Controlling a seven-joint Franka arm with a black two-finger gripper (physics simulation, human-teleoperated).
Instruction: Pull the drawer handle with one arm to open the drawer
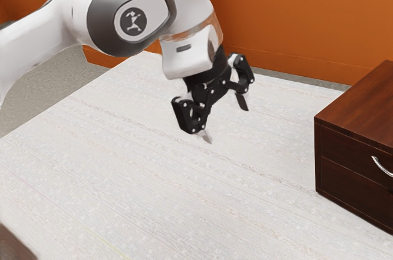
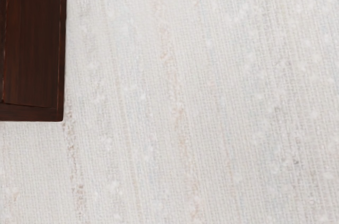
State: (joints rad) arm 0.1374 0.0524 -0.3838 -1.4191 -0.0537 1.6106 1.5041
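A dark brown wooden cabinet (image 1: 359, 143) stands at the exterior view's right edge, with two drawer fronts facing the table. The upper drawer carries a curved silver handle (image 1: 381, 166) and looks shut, flush with the cabinet face. My black gripper (image 1: 226, 120) hangs above the middle of the white table, well to the left of the cabinet, fingers spread open with nothing between them. In the wrist view the cabinet's top (image 2: 32, 44) shows off to one side of my hand, over the pale tabletop.
The white textured table (image 1: 123, 180) stretches wide below and in front of the gripper. An orange wall (image 1: 295, 8) closes the back. A grey floor strip (image 1: 49, 82) lies beyond the table's left edge.
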